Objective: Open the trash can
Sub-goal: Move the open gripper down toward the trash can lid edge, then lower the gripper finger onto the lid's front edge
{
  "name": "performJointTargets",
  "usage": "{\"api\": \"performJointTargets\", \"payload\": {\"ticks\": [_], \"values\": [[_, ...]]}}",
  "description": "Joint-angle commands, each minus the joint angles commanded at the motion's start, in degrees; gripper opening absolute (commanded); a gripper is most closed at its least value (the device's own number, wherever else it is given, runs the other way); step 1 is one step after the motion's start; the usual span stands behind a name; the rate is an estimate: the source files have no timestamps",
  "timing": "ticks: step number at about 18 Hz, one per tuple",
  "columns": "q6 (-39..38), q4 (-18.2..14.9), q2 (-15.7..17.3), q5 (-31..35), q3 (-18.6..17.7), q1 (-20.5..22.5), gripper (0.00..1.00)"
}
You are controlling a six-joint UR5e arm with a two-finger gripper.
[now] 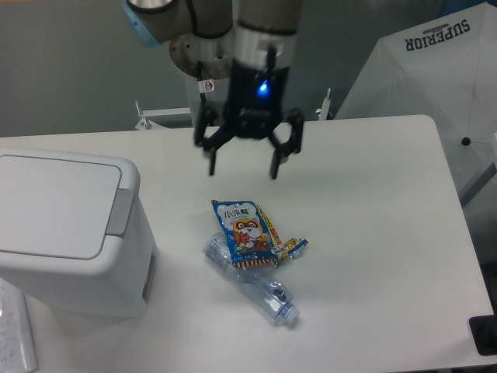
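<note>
Trash can (66,233) sits at the near left of the table, lid down, its grey push tab (119,212) on the lid's right edge, facing the gripper (242,165). That gripper hangs empty, fingers spread, well apart to the right and farther back, above the snack packet (245,231).

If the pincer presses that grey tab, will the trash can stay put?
Probably. The trash can looks broad, boxy and flat-based, so tipping seems unlikely. Its grey tab sits at the lid's edge; being light-looking plastic, it might slide slightly.
</note>
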Motion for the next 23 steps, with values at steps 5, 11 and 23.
{"api": "performJointTargets", "payload": {"ticks": [5,11,23], "values": [[-3.18,1.25,-1.67,-0.18,0.44,-3.87,1.00],[-3.80,1.16,-2.29,-0.18,0.44,-6.33,1.00],[-3.71,1.16,-3.61,-0.09,0.26,-7.74,1.00]]}}
